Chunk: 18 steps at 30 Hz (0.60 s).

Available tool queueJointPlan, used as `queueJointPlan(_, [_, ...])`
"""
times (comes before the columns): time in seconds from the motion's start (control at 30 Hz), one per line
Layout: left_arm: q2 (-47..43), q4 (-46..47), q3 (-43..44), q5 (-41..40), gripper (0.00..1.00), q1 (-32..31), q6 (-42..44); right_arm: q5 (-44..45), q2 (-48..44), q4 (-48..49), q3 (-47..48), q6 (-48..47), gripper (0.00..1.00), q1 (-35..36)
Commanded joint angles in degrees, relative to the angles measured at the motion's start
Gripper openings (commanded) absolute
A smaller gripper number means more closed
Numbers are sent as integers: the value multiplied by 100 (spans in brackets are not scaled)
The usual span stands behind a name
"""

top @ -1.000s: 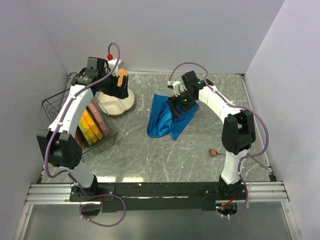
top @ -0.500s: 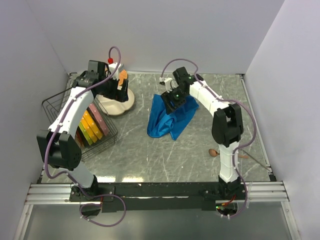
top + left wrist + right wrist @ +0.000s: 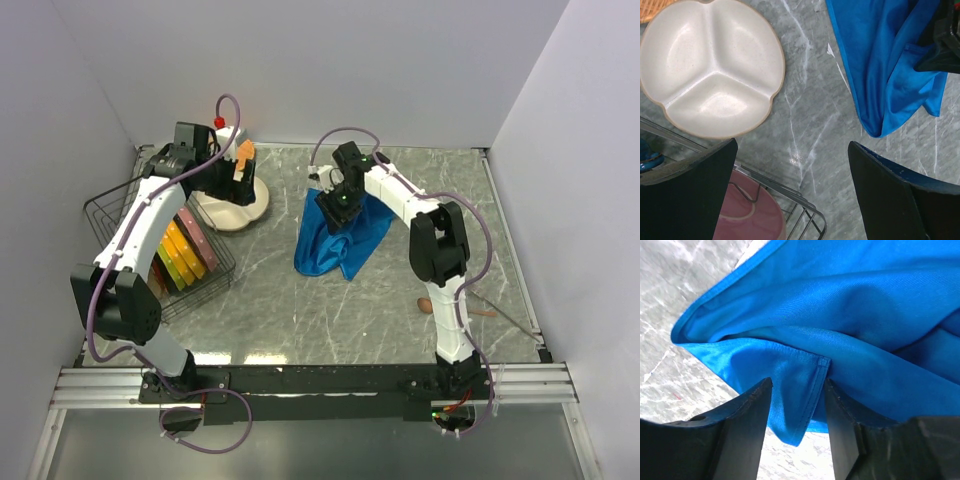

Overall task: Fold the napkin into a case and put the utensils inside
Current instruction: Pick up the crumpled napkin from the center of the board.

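A: Napkin status?
B: The napkin (image 3: 335, 245) is seen bunched on the table (image 3: 300, 310), around the centre and towards the far side. It is not yet folded into a case. The layers are rumpled, with one tail pointed to the near side.
A: Right claw?
B: The right gripper (image 3: 797, 385) is set down on the far left part of the napkin. The jaws are seen at roughly half gap. A hemmed fold of blue cloth lies between the fingers (image 3: 740, 430) and spans the gap. Whether the cloth is actually clamped cannot be told.
A: Left claw?
B: The left gripper (image 3: 792, 145) is held wide, with nothing gripped. It is poised above bare table between the white divided plate (image 3: 710, 65) and the napkin, nearer the plate.
A: Utensils?
B: A wooden spoon (image 3: 427, 305) is seen flat on the table at the right, close to the right arm (image 3: 440, 250). It lies well apart from the napkin and outside the cloth.
A: Anything else on the table?
B: A wire rack (image 3: 105, 215) is placed at the left edge, partly under the left arm (image 3: 145, 225). Coloured plates (image 3: 180, 250) in yellow, orange and pink are stood on edge in it. The rack is just beside the divided plate.
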Motion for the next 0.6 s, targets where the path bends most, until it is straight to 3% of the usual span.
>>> queueJointPlan(0.0, [-291, 59, -63, -104, 99, 0, 61, -65, 46, -241, 203, -156, 51, 33])
queueJointPlan(0.17, [-256, 32, -55, -131, 99, 0, 70, -399, 56, -583, 352, -314, 33, 33])
queueJointPlan(0.2, [-247, 41, -54, -131, 99, 9, 70, -443, 29, -662, 344, -358, 21, 24])
queueJointPlan(0.3, [-203, 41, -37, -140, 99, 9, 87, -453, -173, -768, 213, -516, 0, 6])
queueJointPlan(0.57, [-54, 85, 51, 45, 99, 9, 114, -417, -1182, -488, -481, -526, 0, -231])
